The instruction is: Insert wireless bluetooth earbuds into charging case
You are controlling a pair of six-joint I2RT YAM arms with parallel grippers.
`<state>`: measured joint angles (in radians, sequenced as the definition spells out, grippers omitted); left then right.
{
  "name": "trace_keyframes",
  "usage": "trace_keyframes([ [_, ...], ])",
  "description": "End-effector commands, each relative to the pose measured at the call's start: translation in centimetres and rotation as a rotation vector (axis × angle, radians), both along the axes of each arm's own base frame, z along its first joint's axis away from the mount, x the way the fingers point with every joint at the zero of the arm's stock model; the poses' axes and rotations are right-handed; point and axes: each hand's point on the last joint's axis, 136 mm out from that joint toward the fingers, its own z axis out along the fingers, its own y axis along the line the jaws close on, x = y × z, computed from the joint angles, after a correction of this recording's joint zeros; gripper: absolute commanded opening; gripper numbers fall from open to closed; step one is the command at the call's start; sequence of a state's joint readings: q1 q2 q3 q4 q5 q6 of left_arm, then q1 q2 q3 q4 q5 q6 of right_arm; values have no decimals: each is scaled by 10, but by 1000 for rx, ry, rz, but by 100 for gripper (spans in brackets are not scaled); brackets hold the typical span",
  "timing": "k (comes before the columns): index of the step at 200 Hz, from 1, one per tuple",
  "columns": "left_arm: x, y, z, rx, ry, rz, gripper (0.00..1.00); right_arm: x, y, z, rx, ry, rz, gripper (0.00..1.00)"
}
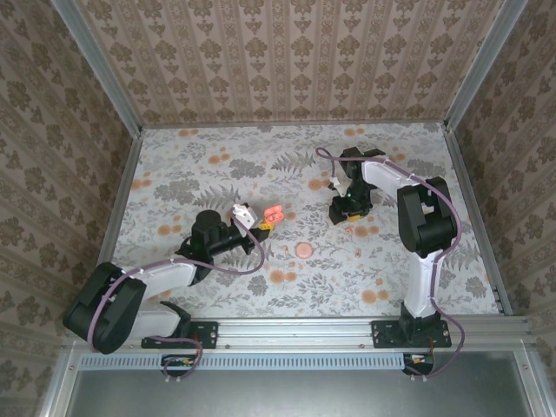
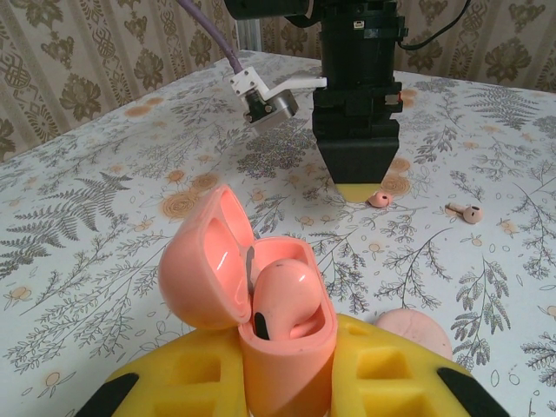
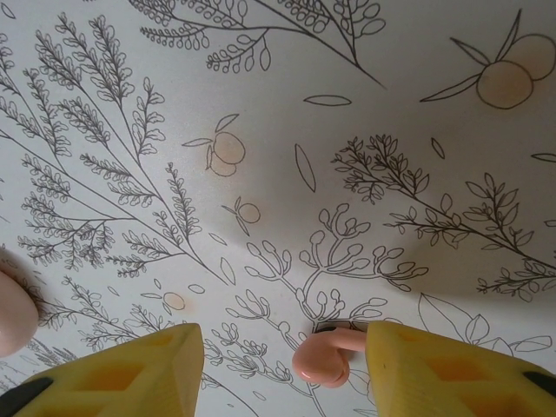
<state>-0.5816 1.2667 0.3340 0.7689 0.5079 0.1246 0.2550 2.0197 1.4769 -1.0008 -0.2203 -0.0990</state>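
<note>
Gripping the open case (image 2: 207, 269), the left claw (image 2: 287, 382) waits. The right claw (image 3: 282, 340) is open around one earbud (image 3: 320, 360). I think one earbud is in already.

Base of charging case (image 2: 287, 347) cut off; pink object (image 3: 12, 309) cropped left.

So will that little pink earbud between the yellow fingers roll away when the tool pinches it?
The earbud has a round, glossy bulb, so it may slip or squirt sideways from the fingers of the right tool. Its short stem lies flat on the table, which should stop it rolling far. It looks tiny and hard, likely very light.
</note>
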Motion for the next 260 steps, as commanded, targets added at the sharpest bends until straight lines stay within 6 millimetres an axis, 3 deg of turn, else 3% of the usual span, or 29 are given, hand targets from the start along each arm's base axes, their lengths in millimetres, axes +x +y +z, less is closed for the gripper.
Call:
trace_keyframes([
  [1,-2,1,5,-13,-14,-7,18,-11,-3,-12,-1,53,5,53],
  [60,-3,1,3,-5,-10,-8,18,-22,-8,-18,-28,96,9,53],
  [108,-4,2,2,1,-8,-9,18,-40,-15,-7,-50,113,-13,48],
  [166,-5,2,2,0,-7,-12,18,-53,4,5,9,130,-20,48],
  [209,-7,4,1,1,-6,-10,18,-37,-20,21,-149,53,-70,47],
  [260,-8,7,3,11,-17,-3,18,-27,-18,16,-161,53,-96,41],
])
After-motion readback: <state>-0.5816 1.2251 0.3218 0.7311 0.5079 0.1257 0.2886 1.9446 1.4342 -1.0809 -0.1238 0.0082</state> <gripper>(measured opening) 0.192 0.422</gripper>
